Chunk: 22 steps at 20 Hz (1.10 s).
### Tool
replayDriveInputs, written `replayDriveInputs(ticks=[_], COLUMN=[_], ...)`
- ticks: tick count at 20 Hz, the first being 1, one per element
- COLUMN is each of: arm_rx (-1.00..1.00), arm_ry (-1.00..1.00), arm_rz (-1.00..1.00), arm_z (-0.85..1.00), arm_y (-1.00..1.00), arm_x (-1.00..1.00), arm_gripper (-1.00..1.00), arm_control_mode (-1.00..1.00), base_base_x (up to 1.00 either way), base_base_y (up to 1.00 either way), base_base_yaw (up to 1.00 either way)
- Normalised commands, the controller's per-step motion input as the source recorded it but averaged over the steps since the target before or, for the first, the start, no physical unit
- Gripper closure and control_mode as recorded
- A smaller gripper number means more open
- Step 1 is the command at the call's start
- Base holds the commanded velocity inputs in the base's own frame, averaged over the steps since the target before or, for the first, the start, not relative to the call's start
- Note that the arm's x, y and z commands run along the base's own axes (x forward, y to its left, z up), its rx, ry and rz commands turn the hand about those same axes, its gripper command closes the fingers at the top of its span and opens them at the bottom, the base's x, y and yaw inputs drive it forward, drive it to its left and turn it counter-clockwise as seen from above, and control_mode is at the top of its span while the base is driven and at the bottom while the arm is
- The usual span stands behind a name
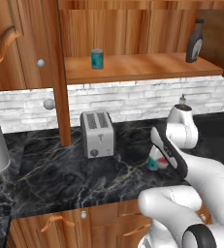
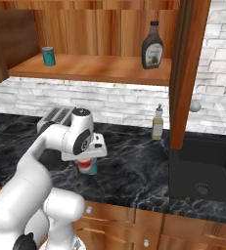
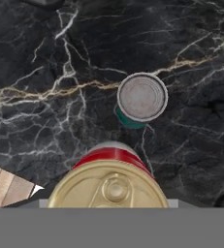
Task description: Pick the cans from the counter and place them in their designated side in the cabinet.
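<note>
Three upright cans, teal one (image 1: 97, 59) on cabinet shelf (image 1: 147, 66), green one on counter, red one (image 3: 112, 180) held by gripper (image 2: 87, 163), axis vertical

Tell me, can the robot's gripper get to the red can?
Probably yes. The gripper hangs right above the red can, with nothing between them. The green can stands apart from it on the counter, and the toaster is well off to the side.
</note>
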Motion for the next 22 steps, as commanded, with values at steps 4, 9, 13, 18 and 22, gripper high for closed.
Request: replayDriveInputs(ticks=[4, 9, 13, 18, 22], arm_rx=[0.0, 0.0, 0.0, 0.0, 0.0], arm_ry=[-0.11, -0.16, -0.19, -0.22, -0.21], arm_rz=[0.0, 0.0, 0.0, 0.01, 0.01], arm_z=[0.49, 0.42, 0.35, 0.38, 0.38], arm_y=[0.0, 0.07, 0.07, 0.01, 0.02], arm_x=[-0.06, -0.01, -0.05, -0.16, -0.19], arm_gripper=[1.0, 1.0, 1.0, 1.0, 1.0], arm_control_mode=[-1.0, -1.0, -1.0, -1.0, -1.0], base_base_x=[0.0, 0.0, 0.0, 0.0, 0.0], base_base_y=[0.0, 0.0, 0.0, 0.0, 0.0], base_base_yaw=[0.0, 0.0, 0.0, 0.0, 0.0])
